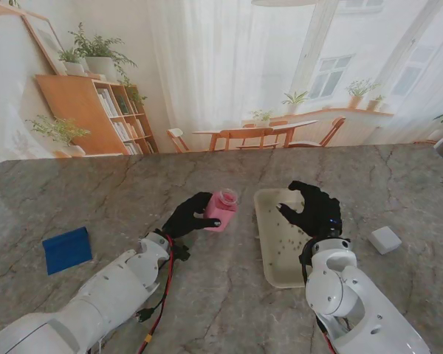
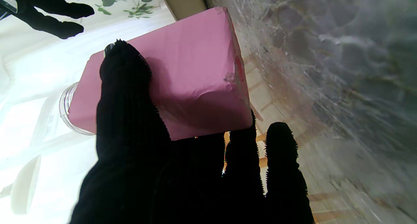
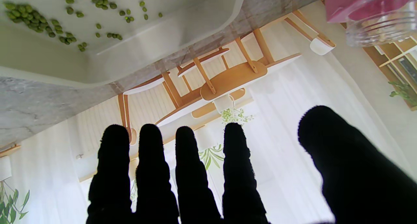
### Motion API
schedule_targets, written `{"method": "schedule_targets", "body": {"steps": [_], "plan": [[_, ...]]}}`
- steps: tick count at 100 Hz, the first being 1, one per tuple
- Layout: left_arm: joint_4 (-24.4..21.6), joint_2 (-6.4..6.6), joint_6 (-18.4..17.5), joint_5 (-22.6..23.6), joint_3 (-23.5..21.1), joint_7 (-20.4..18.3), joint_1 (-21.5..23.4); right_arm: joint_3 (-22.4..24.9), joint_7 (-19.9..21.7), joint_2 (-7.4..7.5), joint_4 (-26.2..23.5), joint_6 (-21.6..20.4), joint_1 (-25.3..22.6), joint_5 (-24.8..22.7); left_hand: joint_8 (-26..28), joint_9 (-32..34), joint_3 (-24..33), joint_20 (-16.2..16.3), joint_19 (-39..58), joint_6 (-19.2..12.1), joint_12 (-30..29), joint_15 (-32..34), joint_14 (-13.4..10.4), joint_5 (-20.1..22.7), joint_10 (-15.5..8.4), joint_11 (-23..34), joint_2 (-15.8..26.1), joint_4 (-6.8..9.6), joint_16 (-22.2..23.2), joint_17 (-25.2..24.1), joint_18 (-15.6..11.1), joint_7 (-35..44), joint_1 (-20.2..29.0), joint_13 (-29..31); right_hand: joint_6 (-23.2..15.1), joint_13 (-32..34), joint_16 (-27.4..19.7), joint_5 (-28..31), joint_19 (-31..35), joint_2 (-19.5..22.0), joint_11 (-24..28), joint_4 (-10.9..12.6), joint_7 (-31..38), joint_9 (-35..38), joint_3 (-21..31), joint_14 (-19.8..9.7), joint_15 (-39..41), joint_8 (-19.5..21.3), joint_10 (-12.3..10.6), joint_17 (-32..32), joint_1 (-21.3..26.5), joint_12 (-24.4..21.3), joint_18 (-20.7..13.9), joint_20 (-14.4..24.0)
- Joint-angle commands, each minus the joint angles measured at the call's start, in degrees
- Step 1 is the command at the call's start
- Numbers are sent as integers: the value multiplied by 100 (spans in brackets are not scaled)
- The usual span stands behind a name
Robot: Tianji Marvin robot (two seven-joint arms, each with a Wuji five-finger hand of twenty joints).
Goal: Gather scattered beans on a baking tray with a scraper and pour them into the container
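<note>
Fingers (image 2: 127, 97) clasp container (image 1: 221, 209); right hand (image 1: 312, 208) spread.

Table (image 1: 133, 192): polished grey veined stone, slight gloss. Both hands in black knit gloves, fuzzy matt weave: left hand (image 1: 188, 216), right hand (image 1: 314, 209). Jar (image 1: 221, 210): clear glass, pink matt paper wrap, creased. Baking tray (image 1: 269, 254): smooth cream plastic, matt.

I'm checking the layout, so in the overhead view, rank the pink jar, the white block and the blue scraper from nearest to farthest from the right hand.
1. White block, to the right of the right hand.
2. Pink jar, to its left, held by the left hand.
3. Blue scraper, far left.
</note>
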Motion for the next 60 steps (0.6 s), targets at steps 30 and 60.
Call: {"method": "schedule_targets", "body": {"steps": [30, 60], "plan": [[38, -19, 137, 29, 54, -126, -39, -8, 52, -39, 32, -28, -11, 98, 295, -396, 1481, -293, 2, -852, -1036, -63, -145, 547, -518, 292, 1131, -540, -222, -345, -209, 1124, 935, -410, -82, 27, 38, 137, -102, 131, -191, 222, 65, 62, -165, -46, -77, -175, -68, 8, 29, -13, 47, 129], [-86, 98, 375, 119, 112, -211, -10, -9, 23, -54, 46, -36, -6, 158, 81, -547, 1471, -325, -8, -748, -1232, -35, -29, 695, -329, 230, 1114, -535, -230, -520, -148, 1034, 852, -619, -81, 39, 42, 156, -113, 140, -203, 225, 80, 73, -177, -49, -80, -194, -68, 13, 29, -9, 64, 147]]}}
